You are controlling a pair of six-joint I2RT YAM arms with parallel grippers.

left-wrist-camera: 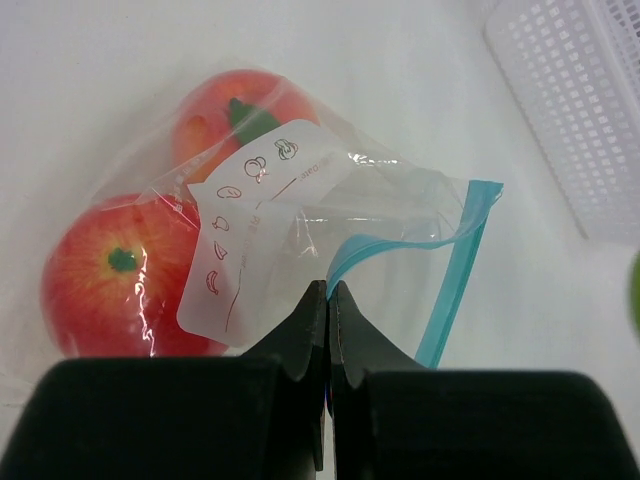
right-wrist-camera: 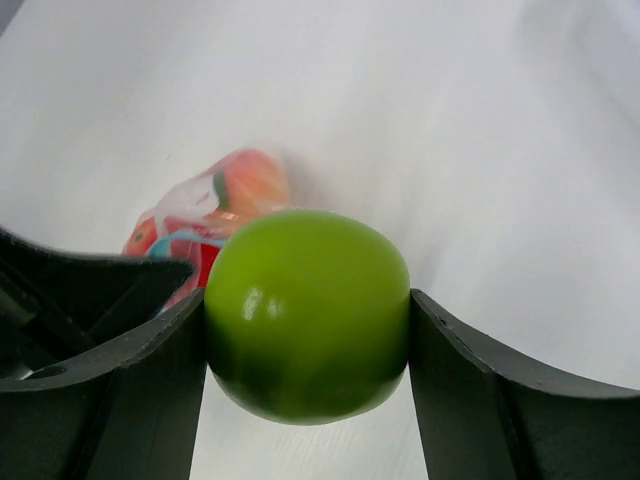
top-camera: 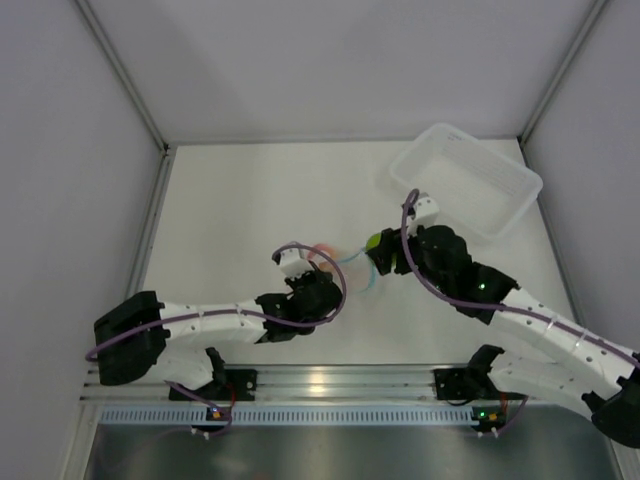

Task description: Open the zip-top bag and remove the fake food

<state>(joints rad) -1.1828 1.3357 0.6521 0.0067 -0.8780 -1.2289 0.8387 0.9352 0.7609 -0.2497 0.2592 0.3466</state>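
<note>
The clear zip-top bag point(left-wrist-camera: 300, 210) lies on the table with its teal zip strip point(left-wrist-camera: 455, 270) parted. Inside it are a red fruit point(left-wrist-camera: 105, 280) and an orange-peach fruit point(left-wrist-camera: 235, 110). My left gripper point(left-wrist-camera: 328, 290) is shut on the bag's near lip by the zip strip. In the top view the left gripper point(top-camera: 318, 283) sits at the bag point(top-camera: 335, 262). My right gripper point(right-wrist-camera: 308, 320) is shut on the lime green fruit point(right-wrist-camera: 306, 312) and holds it above the table, just right of the bag point(right-wrist-camera: 210, 215). The green fruit also shows in the top view point(top-camera: 375, 242).
A translucent white rectangular bin point(top-camera: 465, 180) stands at the back right, behind the right gripper; its perforated wall shows in the left wrist view point(left-wrist-camera: 570, 110). Grey walls enclose the white table on three sides.
</note>
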